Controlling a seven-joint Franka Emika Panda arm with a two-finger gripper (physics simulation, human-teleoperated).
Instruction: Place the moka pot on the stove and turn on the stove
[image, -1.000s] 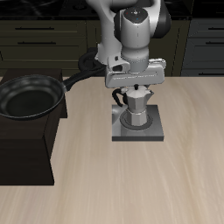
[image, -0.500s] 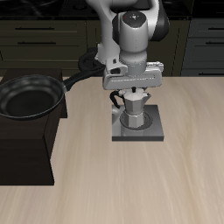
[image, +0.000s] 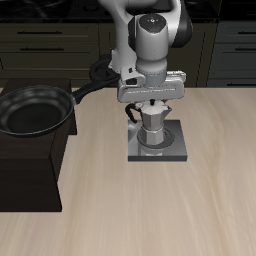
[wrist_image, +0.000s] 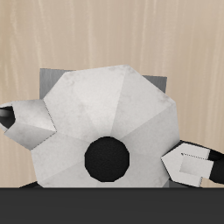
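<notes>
The silver faceted moka pot (image: 154, 128) stands upright on the burner of the flat grey stove (image: 180, 152) in the middle of the table. My gripper (image: 152, 104) hangs straight above it, closed on it, with one finger on either side of the pot's top. In the wrist view I look down on the moka pot (wrist_image: 96, 101) and its black lid knob (wrist_image: 107, 159). The fingertips (wrist_image: 194, 166) flank its rim, and a grey corner of the stove (wrist_image: 159, 83) shows past it. The stove's own knob is not clearly seen.
A black frying pan (image: 35, 108) rests on top of a large black cabinet block (image: 30, 175) at the table's edge, its handle pointing toward the robot. Dark drawers (image: 50, 45) line the back. Bare wooden tabletop (image: 150, 210) lies in front of the stove.
The gripper body shifted and turned very slightly above the pot. The moka pot has shifted slightly left with it.
</notes>
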